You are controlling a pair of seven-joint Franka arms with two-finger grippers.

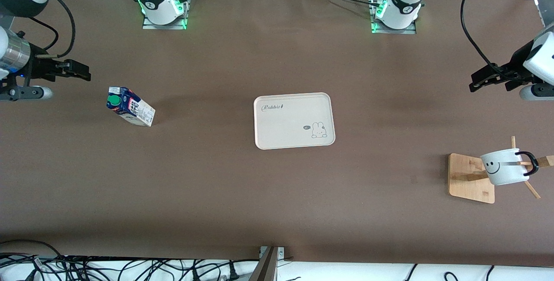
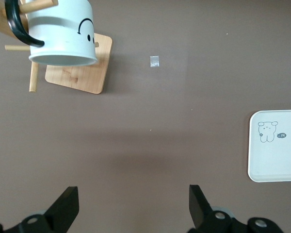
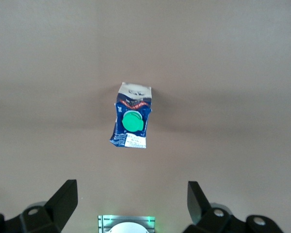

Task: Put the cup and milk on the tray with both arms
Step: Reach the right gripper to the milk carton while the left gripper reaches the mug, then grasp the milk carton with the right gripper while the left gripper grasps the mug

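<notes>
You have bare brown table all round the flat, round-cornered tray (image 1: 294, 121) | milk (image 1: 130, 107) carton stands toward the right arm's end, cup (image 1: 504, 167) (glossy white) hangs on a wooden stand (image 1: 471, 178) toward the left arm's | left gripper (image 1: 487, 79), right gripper (image 1: 73, 71): both spread wide, empty, over table edges.

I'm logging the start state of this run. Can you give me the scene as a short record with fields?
tray: mid-table, nothing on it
milk: upright on the table, toward the right arm's end
cup: hung by its handle on a wooden stand, toward the left arm's end
left end effector: open, holds nothing, above the table at the cup's end
right end effector: open, holds nothing, above the table near the milk
task progress: neither item on the tray yet
</notes>
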